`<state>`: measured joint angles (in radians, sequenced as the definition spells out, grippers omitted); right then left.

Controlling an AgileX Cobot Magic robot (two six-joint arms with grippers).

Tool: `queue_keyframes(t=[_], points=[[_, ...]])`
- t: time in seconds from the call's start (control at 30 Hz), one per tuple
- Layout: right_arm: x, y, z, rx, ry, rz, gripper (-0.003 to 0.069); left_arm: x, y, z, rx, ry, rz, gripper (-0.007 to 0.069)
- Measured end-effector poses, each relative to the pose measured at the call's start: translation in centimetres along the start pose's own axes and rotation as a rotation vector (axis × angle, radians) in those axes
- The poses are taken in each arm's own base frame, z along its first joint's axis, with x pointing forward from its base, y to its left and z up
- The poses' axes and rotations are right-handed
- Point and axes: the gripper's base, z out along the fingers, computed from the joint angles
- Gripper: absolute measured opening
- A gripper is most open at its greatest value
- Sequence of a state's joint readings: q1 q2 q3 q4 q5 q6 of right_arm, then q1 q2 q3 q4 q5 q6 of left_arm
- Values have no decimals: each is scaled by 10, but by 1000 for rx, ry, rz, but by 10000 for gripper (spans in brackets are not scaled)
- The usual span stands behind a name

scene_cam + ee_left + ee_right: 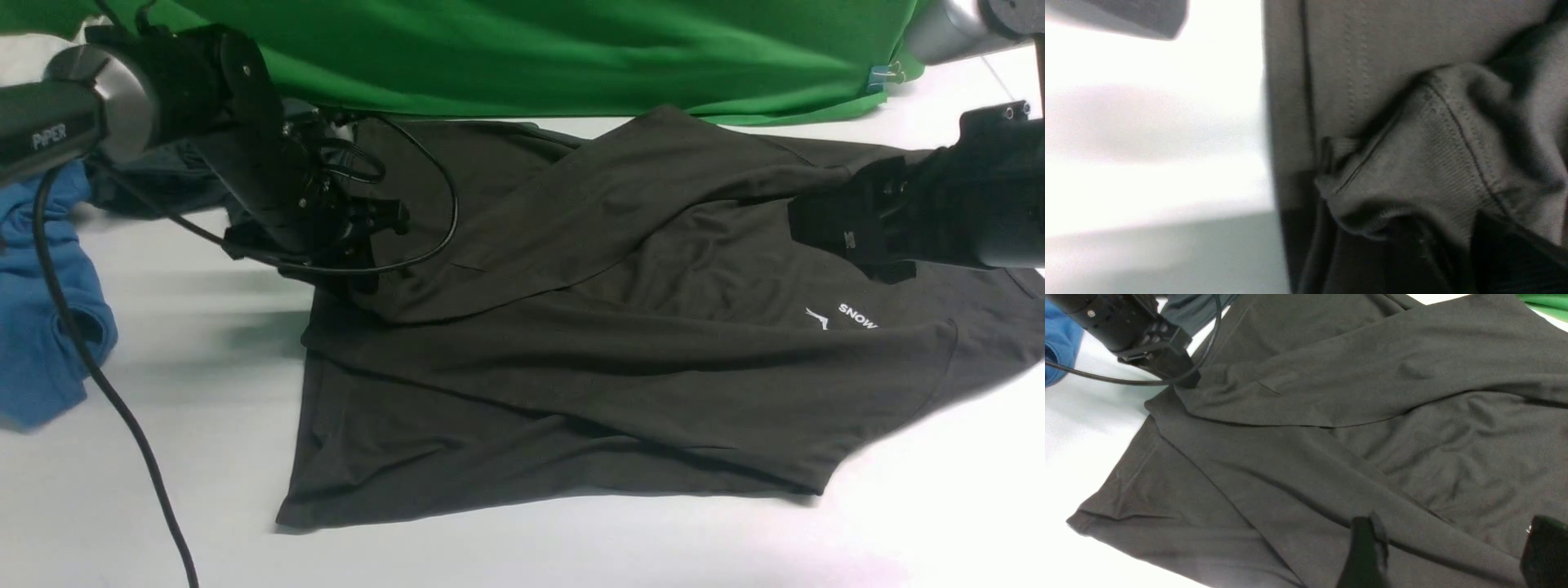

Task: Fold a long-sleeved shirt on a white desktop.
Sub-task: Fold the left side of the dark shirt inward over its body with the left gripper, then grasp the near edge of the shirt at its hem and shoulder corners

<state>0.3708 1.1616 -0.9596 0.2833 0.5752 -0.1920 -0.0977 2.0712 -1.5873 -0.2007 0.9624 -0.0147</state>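
Observation:
The long-sleeved shirt (612, 367) lies spread on the white desktop (163, 490), with its white "SNOW" print (857, 316) at the right. One sleeve (571, 237) is folded across the body toward the left. My left gripper (359, 282) sits right at that sleeve's end. In the left wrist view the ribbed cuff (1433, 163) bunches against my left gripper (1437, 245), whose dark fingers are too blurred to read. My right gripper (824, 237) hovers over the chest, open. In the right wrist view my right gripper (1453, 547) has only flat shirt (1310, 457) below it.
A blue garment (41, 327) lies at the left edge, with a dark teal-grey garment (163, 188) behind the left arm. A green cloth (571, 49) runs along the back. The left arm's black cable (122, 408) trails over the desktop toward the front.

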Motion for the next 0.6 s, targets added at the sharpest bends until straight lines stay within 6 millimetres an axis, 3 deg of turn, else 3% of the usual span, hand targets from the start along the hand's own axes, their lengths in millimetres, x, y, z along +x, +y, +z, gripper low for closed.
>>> queue_keyframes(t=[0.13, 0.3, 0.43, 0.6], points=[[0, 0, 0, 1, -4, 0, 470, 7, 1, -13, -34, 52, 24, 484], [0, 0, 0, 1, -4, -2, 470, 30, 0, -43, -49, 155, 55, 645], [0, 0, 0, 1, -4, -8, 470, 66, 4, -49, -59, 225, 48, 663], [0, 0, 0, 1, -4, -14, 470, 122, 8, -35, -11, 284, -31, 663]])
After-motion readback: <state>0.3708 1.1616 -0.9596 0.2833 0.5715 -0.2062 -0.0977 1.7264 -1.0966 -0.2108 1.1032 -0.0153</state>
